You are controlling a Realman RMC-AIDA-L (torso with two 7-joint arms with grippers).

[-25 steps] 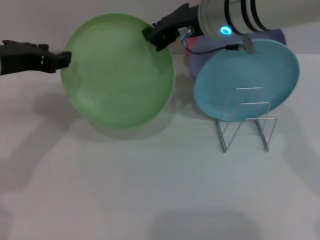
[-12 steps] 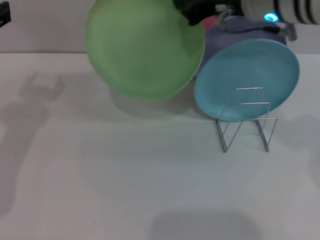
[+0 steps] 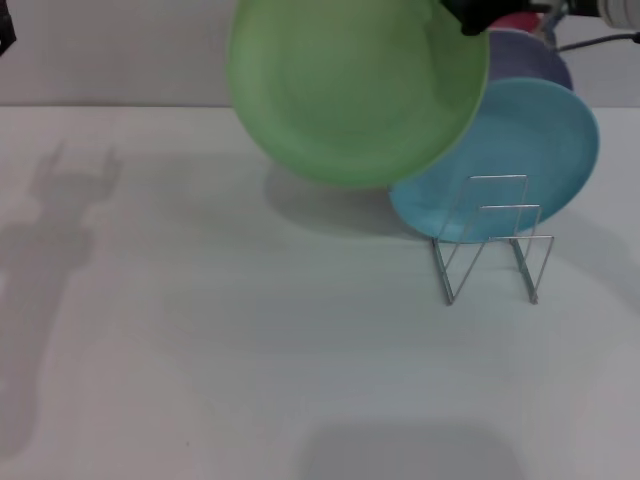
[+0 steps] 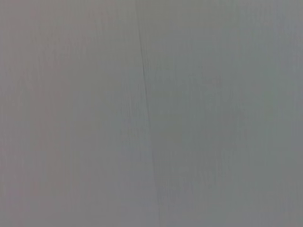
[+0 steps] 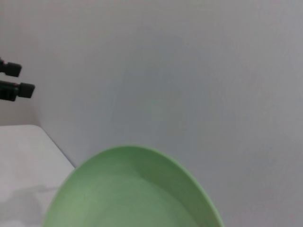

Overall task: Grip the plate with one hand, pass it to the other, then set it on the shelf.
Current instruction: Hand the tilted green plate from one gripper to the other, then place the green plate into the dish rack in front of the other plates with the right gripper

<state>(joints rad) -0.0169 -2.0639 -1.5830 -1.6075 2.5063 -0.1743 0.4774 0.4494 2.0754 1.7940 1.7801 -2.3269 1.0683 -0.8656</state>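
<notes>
The light-green plate (image 3: 355, 90) hangs tilted in the air above the table's far side, partly in front of the turquoise plate. My right gripper (image 3: 473, 16), at the top right, is shut on the plate's upper right rim. The plate's rim also shows in the right wrist view (image 5: 132, 189). My left gripper shows far off in the right wrist view (image 5: 15, 79), its two black fingers apart and empty, well clear of the plate. In the head view only a dark sliver of it shows at the upper left edge. The silver wire rack (image 3: 490, 245) stands on the table at the right.
A turquoise-blue plate (image 3: 520, 165) leans in the back of the wire rack. A lavender plate (image 3: 540, 58) stands behind it. The white table (image 3: 250, 350) stretches in front, with the left arm's shadow on its left side. The left wrist view shows only a plain grey surface.
My right gripper has carried the green plate to the right and up, toward the rack. My left gripper has let go of the rim and drawn back to the left.
</notes>
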